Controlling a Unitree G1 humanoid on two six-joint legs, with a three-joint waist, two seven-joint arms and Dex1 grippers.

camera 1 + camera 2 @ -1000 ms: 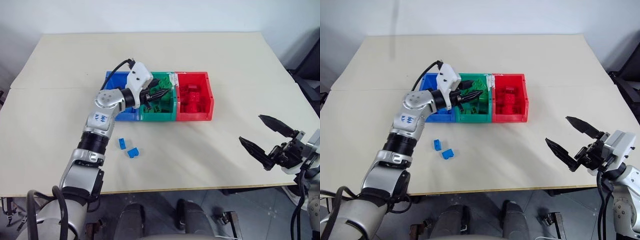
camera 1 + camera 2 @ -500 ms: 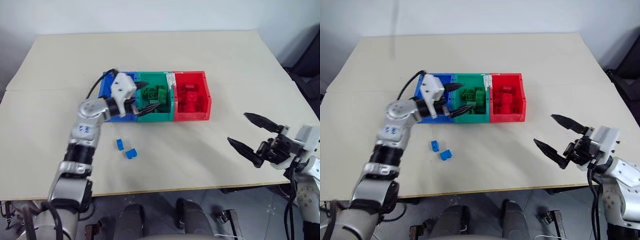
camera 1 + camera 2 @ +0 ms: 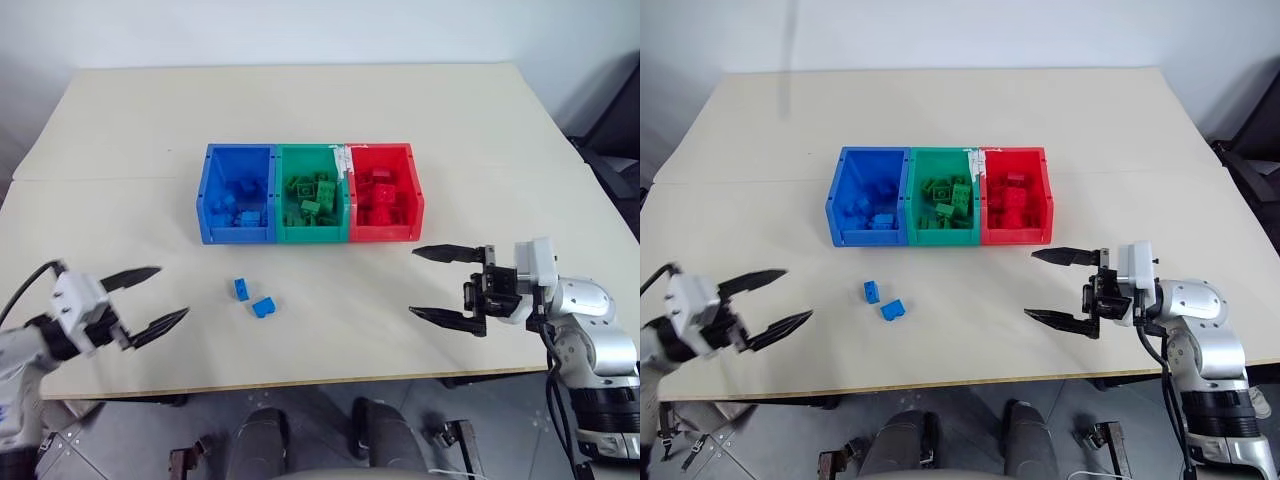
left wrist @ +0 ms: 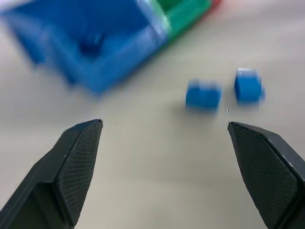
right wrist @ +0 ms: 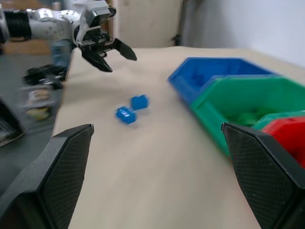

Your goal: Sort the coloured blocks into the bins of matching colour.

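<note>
Three joined bins sit in a row near the middle of the beige table: the blue bin on the robot's left, the green bin in the middle and the red bin on the right, each touching its neighbour. Every bin holds a small heap of studded blocks of its own colour. In front of the blue bin, well apart from it on the bare tabletop, lie two loose blue blocks: one blue block and, just beside it and slightly nearer the table's front edge, a second blue block. The left gripper hangs near the table's front left edge, its two black fingers spread wide with nothing between them, pointing across towards the loose blocks. The right gripper hovers over the table in front of the red bin and off to its right, pointing leftwards, its fingers likewise spread wide apart and empty.
</note>
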